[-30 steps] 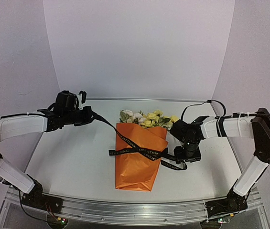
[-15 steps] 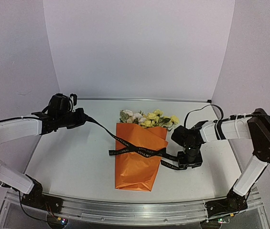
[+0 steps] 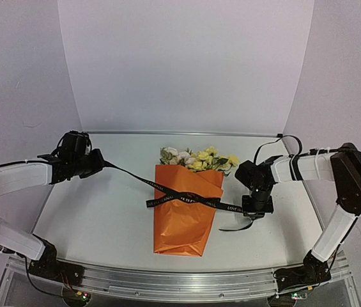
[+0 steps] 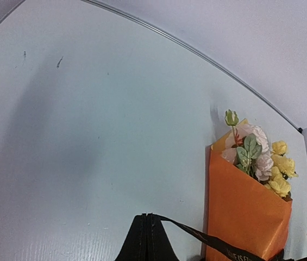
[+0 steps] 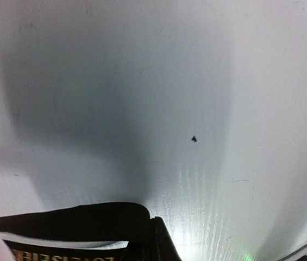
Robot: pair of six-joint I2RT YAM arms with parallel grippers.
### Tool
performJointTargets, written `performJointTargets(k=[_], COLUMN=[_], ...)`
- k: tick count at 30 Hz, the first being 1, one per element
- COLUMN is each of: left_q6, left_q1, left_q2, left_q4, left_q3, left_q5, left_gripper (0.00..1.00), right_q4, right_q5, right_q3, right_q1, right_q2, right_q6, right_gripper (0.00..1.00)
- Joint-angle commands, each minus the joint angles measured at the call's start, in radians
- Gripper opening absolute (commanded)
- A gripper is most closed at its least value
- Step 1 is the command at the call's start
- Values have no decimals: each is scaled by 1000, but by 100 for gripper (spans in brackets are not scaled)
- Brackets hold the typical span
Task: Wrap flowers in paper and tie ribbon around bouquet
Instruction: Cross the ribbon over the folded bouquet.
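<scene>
**Ribbon pulled across the bouquet, both grippers pinching it**

The white table has the bouquet lying in the middle. Its orange paper cone is flat on the surface, with the yellow and cream flowers poking out the far end.

The black ribbon runs across the cone about mid-height. It stretches off both sides, and the two strands look crossed on top of the paper.

The left gripper sits well left of the bouquet, clamped tight on the ribbon's left end, which runs taut to the cone.

The right gripper is just beside the cone's right edge, pointing down, closed on the other end. A short tail curls on the table next to it.
</scene>
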Motion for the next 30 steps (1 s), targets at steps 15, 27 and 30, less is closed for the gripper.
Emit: performJointTargets(k=[15, 27, 30], left_q6=[-303, -328, -362], left_q1=[174, 173, 174], left_q2=[63, 38, 40], left_q4=[-74, -47, -33], left_q3=[-141, -222, -257], left_q5=[-121, -104, -115], left_gripper=[0, 0, 0], right_q4=[-318, -388, -390], right_q5=[279, 273, 263], right_q3=[203, 286, 292], right_q1=[-171, -221, -236], right_q2=[42, 140, 145], right_q6=[-171, -225, -227], right_gripper=[0, 15, 25])
